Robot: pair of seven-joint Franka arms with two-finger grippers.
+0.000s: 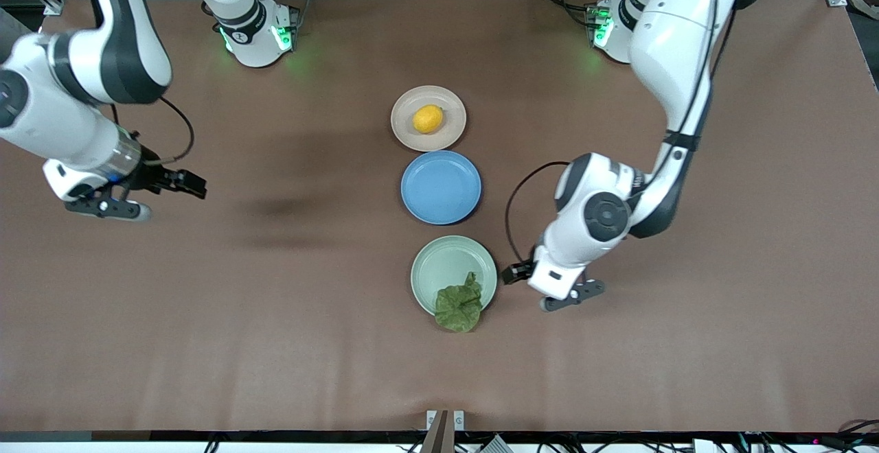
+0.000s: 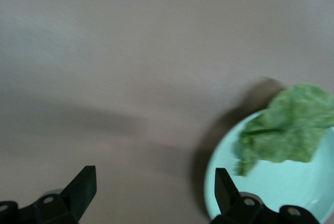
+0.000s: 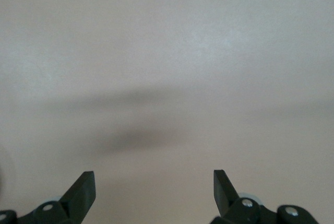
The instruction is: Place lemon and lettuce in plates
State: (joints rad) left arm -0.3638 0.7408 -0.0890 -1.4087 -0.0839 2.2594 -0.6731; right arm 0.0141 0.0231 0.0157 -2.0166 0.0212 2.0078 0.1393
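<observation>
Lemon [image 1: 428, 119] sitting in beige plate [image 1: 406, 134]; lettuce [image 1: 459, 307] overhanging mint plate [image 1: 439, 264] rim. Left end effector [image 1: 573, 296] and right end effector [image 1: 110, 207] hovering open, empty.

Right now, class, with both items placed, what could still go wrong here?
The lettuce overhangs the green plate's rim nearest the front camera, so it might slip onto the table. The open left gripper is already up clear of that plate and should not nudge it while leaving. The lemon, round on the beige plate, could roll if bumped.
</observation>
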